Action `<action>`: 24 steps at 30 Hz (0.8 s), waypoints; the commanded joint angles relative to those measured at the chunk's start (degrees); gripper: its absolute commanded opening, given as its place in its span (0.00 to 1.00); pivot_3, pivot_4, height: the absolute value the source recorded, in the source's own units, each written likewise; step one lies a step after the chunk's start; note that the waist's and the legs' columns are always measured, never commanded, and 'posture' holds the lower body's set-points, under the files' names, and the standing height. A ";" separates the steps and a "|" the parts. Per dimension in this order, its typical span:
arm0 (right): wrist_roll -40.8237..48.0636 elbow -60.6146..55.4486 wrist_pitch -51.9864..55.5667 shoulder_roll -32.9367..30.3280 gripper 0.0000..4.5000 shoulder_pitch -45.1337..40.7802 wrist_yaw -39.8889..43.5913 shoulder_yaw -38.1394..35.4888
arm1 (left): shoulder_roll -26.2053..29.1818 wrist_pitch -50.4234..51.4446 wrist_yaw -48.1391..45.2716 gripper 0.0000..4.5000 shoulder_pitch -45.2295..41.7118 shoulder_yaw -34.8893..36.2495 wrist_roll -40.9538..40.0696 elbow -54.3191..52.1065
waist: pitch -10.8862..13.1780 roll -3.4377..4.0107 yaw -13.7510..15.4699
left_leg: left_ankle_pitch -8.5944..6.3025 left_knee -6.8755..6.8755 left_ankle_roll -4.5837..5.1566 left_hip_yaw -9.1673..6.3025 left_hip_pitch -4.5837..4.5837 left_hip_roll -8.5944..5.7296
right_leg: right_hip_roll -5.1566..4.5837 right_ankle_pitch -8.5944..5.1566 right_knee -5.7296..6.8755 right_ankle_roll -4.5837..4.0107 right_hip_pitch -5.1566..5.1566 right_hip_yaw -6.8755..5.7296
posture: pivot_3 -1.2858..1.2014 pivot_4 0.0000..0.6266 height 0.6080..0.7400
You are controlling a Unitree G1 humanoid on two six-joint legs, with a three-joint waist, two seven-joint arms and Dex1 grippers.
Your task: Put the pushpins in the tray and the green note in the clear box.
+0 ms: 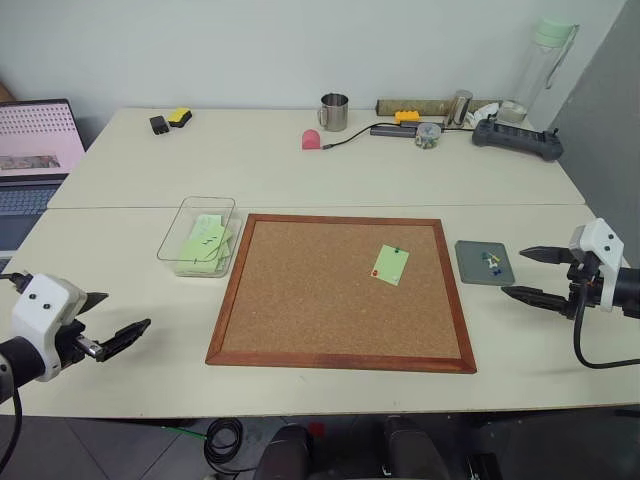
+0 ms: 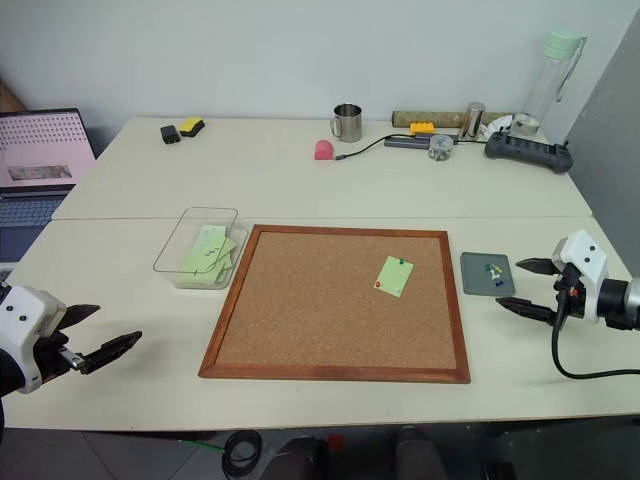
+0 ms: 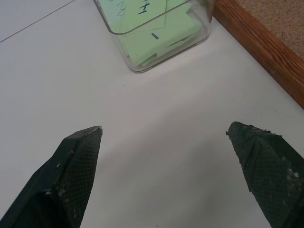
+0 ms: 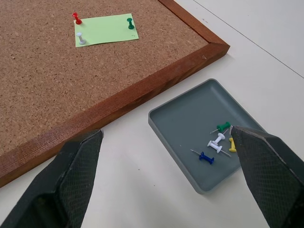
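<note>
The green note (image 1: 390, 265) lies on the right part of the cork board (image 1: 320, 300). A green pushpin (image 4: 130, 23) and a red pushpin (image 4: 76, 18) stick in its corners, with a white pin (image 4: 81, 39) beside the red one. The grey tray (image 4: 185, 123) sits on the table just right of the board and holds several pins. The clear box (image 1: 171, 236) stands off the board's far left corner with green notes inside. My right gripper (image 1: 513, 272) hovers open just right of the tray. My left gripper (image 1: 125, 312) is open near the table's front left, short of the box.
A laptop (image 1: 30, 150) sits at the far left. Along the back of the table are a metal mug (image 1: 334, 112), a pink object (image 1: 311, 139), a cable, a power strip (image 1: 515, 138) and a bottle (image 1: 545, 60). The table's front edge is close below both grippers.
</note>
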 commanded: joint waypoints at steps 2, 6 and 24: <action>0.70 -0.90 0.04 -0.83 0.99 -0.86 -0.05 -2.10 | 0.31 0.07 -0.20 1.00 -0.47 1.80 -0.12 -1.20 | 0.00 0.00 0.02 | 0.00 0.00 0.00 -0.01 0.00 0.00 | 0.00 0.00 0.00 0.00 0.00 0.00 | 0.52 0.24 1.00; 0.89 -1.18 0.55 -0.96 0.99 -0.10 0.21 -2.32 | 0.37 0.40 -0.17 1.00 -0.36 1.43 0.31 -1.26 | 0.00 0.00 0.02 | 0.00 0.00 0.00 0.00 0.01 0.00 | 0.00 0.00 0.01 0.00 0.00 0.00 | 0.52 0.24 1.00; 1.36 -3.79 2.11 -0.48 0.99 1.83 -0.08 -2.91 | 0.86 3.02 -0.39 1.00 -1.97 0.82 -0.29 -1.71 | 0.00 0.00 0.02 | 0.00 0.01 0.00 0.02 0.03 0.00 | 0.02 0.02 0.04 0.01 0.01 0.01 | 0.52 0.24 1.00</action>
